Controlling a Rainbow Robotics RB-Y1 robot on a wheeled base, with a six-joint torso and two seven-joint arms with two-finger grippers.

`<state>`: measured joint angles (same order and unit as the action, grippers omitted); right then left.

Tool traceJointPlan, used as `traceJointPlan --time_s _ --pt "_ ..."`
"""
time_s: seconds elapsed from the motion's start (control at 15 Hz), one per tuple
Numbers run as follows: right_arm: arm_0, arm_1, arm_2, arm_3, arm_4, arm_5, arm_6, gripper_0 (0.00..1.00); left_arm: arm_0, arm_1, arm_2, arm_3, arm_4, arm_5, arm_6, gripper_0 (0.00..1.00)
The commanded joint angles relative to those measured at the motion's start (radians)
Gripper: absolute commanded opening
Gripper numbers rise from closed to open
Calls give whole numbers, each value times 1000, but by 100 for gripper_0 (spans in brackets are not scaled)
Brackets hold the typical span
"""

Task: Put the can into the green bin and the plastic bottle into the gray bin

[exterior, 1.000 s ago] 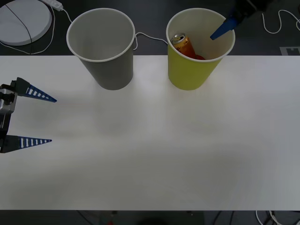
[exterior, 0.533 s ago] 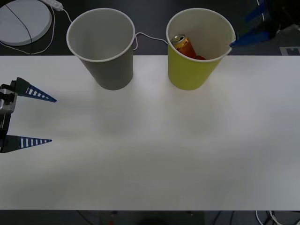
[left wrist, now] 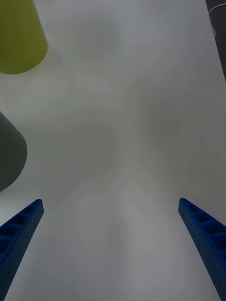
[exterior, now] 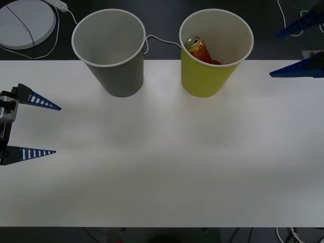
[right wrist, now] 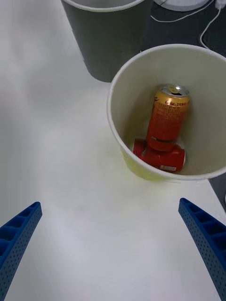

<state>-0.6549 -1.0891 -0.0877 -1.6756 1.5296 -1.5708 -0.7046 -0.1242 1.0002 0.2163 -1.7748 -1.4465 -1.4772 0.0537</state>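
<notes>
Right gripper hangs off the green bin's right side, fingers spread wide and empty, apparently because its drop is done. The can leans upright inside that bin, resting on a second red can lying flat on the bottom. Gray bin stands just left of the green one, nothing visible inside; no bottle seen. Left gripper is parked open at the table's left edge. Versus a second ago, the right gripper has pulled out of the bin mouth and moved rightward; the can has not shifted.
</notes>
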Motion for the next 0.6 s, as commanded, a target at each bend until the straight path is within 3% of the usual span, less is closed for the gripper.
traceJointPlan --time_s 0.07,0.6 --pt "95 0 -57 -4 -45 0 131 100 0 0 0 0 0 0 0 100" --pt "351 3 -161 -3 -158 0 445 100 0 0 0 0 0 0 0 100"
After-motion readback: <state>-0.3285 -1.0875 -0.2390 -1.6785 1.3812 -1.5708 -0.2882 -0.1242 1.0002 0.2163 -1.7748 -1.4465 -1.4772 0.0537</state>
